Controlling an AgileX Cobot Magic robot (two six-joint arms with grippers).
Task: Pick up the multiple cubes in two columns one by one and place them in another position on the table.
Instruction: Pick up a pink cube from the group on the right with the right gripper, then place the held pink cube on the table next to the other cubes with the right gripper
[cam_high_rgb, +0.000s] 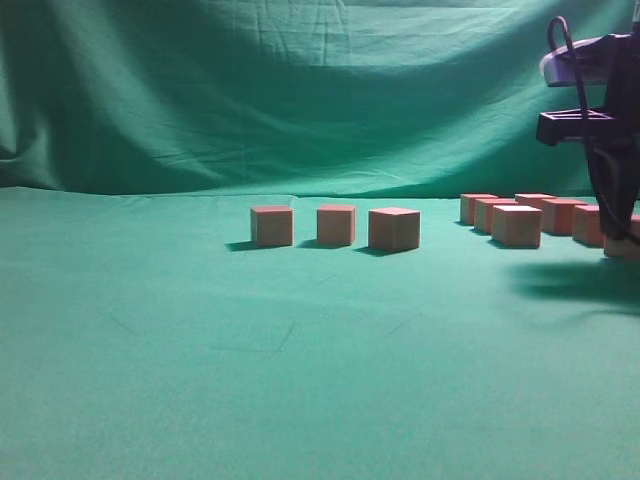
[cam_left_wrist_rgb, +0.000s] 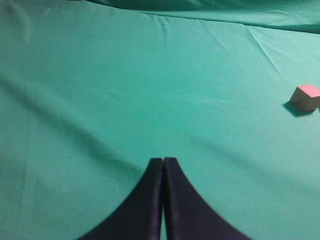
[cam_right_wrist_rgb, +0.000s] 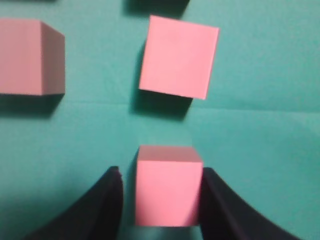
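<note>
Pink-topped wooden cubes stand on the green cloth. In the exterior view three cubes form a row in the middle (cam_high_rgb: 272, 225), (cam_high_rgb: 336, 224), (cam_high_rgb: 394, 228), and several more stand in two columns at the right (cam_high_rgb: 516, 225). My right gripper (cam_high_rgb: 615, 205) is low over the nearest cube of the columns (cam_high_rgb: 622, 246). In the right wrist view its open jaws (cam_right_wrist_rgb: 160, 175) straddle that cube (cam_right_wrist_rgb: 167, 185); the right finger is against it and a gap shows at the left finger. My left gripper (cam_left_wrist_rgb: 163, 161) is shut and empty over bare cloth.
Two more cubes lie beyond the straddled one in the right wrist view (cam_right_wrist_rgb: 179, 56), (cam_right_wrist_rgb: 30, 56). One cube (cam_left_wrist_rgb: 306, 96) shows at the right edge of the left wrist view. A green backdrop (cam_high_rgb: 300, 90) hangs behind the table.
</note>
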